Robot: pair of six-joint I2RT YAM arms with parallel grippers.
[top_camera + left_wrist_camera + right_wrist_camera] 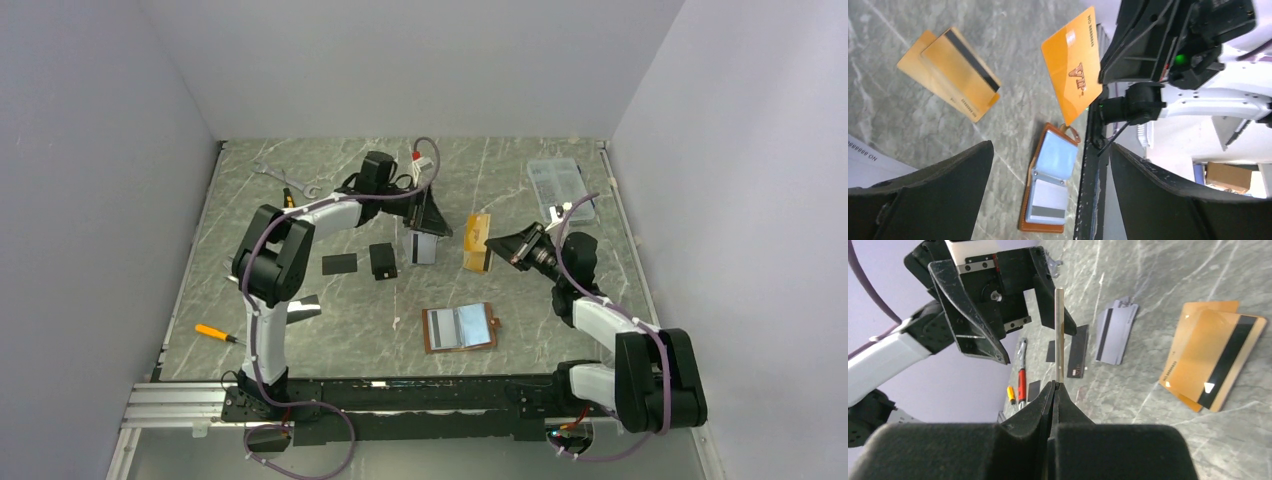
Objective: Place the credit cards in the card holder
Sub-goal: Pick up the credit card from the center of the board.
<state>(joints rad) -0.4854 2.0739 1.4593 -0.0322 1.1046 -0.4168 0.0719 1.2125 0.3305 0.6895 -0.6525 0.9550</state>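
Orange card (1073,82) pinched tight in my rt claw (1055,386) (edge-on to its cam); left claw (431,218) spread wide; wallet (459,328) open on desk (370,335).

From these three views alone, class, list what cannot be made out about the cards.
Right wrist view: orange plastic card in right gripper is edge-on; face hidden.
Left wrist view: pale printed card cut off by frame edge and a black finger.
Top view: flat black card, print too small.

We see an orange plastic card (1071,72) lettered darker orange, and a tan leather wallet (1058,156) lined pale blue.
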